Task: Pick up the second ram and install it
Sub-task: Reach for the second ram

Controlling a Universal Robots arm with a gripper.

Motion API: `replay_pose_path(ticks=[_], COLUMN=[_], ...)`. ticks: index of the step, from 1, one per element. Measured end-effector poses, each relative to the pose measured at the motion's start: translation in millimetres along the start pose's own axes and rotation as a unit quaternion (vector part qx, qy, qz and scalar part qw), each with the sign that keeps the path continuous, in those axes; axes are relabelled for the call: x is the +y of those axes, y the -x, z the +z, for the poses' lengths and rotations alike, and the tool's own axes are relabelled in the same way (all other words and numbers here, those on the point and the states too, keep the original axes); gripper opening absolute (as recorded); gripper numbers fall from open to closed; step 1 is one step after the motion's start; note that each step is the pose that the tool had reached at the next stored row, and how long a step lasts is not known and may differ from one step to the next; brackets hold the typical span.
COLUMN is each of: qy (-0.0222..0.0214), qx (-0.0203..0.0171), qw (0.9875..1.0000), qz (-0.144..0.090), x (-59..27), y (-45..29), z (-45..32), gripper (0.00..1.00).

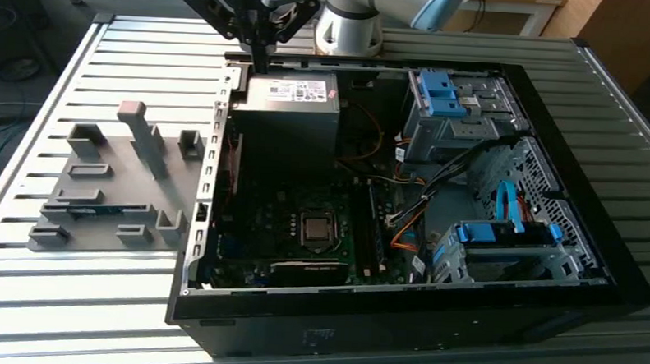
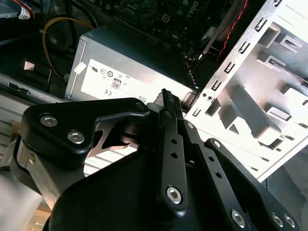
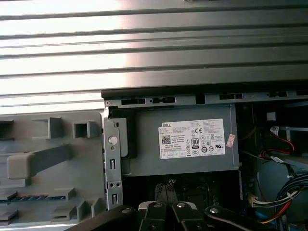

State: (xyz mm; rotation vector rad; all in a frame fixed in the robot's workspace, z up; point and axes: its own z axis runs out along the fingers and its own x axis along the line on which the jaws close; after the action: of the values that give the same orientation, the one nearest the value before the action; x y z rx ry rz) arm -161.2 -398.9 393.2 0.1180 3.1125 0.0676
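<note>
- Currently the gripper [image 1: 260, 64] hangs above the far edge of the open computer case [image 1: 407, 309], just over the grey power supply [image 1: 290, 106] at the corner of the case nearest to the holder block [image 1: 105, 181].
- Its two black fingers [image 2: 169, 115] seem pressed together with nothing between them. The angle in the second wrist view is poor, so I say this with some care, but in the exterior view they also look like one thin bar.
- The second ram [image 1: 88, 210] is not in the gripper. It lies as a thin blue-green strip in a slot of the holder block, at the exterior view's left, well apart from the gripper.
- In the first wrist view the second ram [image 3: 31, 197] shows as a blue strip with small dark chips, low in the grey holder block [image 3: 43, 159].
- The holder block stands on the slatted metal table [image 1: 78, 319], just beside the perforated metal side wall of the case [image 3: 111, 163].
- In both wrist views the label of the power supply [image 2: 125, 72] [image 3: 183, 144] faces up, and the gripper [image 3: 166, 190] is over the edge of the power supply that faces away from the inside of the case.
- Inside the case, the processor socket [image 1: 317, 229] sits on the dark board, and two drive cages with blue parts [image 1: 455, 97] [image 1: 498, 239] stand at the exterior view's right.
- Loose cables [image 1: 411, 223] run between the board and the cages.
</note>
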Motion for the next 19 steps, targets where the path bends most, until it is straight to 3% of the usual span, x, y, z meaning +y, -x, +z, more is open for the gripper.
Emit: replay_pose_path(ticks=[19], qy=[0.0], qx=[0.0], qw=[1.0], qz=[0.0], x=[-0.4], y=[-5.9], z=[-0.1], gripper=[0.11])
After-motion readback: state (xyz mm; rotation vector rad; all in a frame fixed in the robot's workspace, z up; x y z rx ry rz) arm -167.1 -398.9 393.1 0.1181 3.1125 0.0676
